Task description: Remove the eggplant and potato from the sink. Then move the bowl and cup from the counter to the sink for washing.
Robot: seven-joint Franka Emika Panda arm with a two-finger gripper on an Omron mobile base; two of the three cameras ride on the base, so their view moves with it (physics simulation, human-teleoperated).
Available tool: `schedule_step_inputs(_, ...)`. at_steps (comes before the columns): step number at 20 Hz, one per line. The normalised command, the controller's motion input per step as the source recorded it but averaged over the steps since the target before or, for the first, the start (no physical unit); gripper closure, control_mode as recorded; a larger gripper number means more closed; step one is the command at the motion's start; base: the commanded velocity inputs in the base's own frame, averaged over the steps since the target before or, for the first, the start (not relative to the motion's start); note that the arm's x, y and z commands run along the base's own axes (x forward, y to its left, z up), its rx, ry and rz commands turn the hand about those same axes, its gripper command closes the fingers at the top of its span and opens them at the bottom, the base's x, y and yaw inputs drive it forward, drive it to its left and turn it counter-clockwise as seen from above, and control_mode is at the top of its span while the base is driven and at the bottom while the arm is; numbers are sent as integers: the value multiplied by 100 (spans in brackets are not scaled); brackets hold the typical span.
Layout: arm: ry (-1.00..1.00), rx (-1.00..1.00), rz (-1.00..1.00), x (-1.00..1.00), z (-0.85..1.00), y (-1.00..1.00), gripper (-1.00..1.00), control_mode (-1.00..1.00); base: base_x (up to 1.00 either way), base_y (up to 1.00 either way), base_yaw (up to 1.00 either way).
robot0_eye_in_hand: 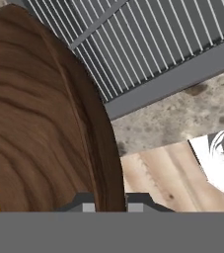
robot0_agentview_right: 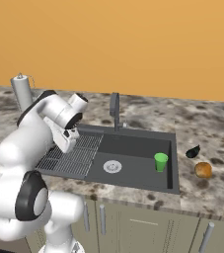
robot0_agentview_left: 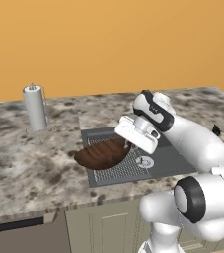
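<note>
While pinched, streaky round wooden bowl [robot0_agentview_left: 102, 154]

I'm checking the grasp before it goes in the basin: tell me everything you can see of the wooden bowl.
The bowl is a wide, shallow, round dish of dark brown wood with streaky lighter grain. It hangs tilted over the ribbed grid section and front-left edge of the sink, partly over the counter. The gripper is shut on its rim, one fingertip either side of the thin wall in the hand view. Whether its lower edge touches the grid cannot be told.
</note>
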Motion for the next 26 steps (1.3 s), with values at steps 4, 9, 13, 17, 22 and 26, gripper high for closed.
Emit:
schedule_step_inputs(4, 0, 0, 0, -4, 12, -48, 100, -100, 0, 0, 0)
schedule_step_inputs(9, 0, 0, 0, -5, 11, -49, 100, -100, 0, 0, 0)
schedule_step_inputs(13, 1, 0, 0, -3, 9, -50, 100, -100, 0, 0, 0)
schedule_step_inputs(17, 3, 0, 0, -1, 9, -52, 100, -100, 0, 0, 0)
schedule_step_inputs(22, 3, 0, 0, -1, 8, -54, 100, -100, 0, 0, 0)
schedule_step_inputs(26, 1, 0, 0, -1, 9, -53, 100, -100, 0, 0, 0)
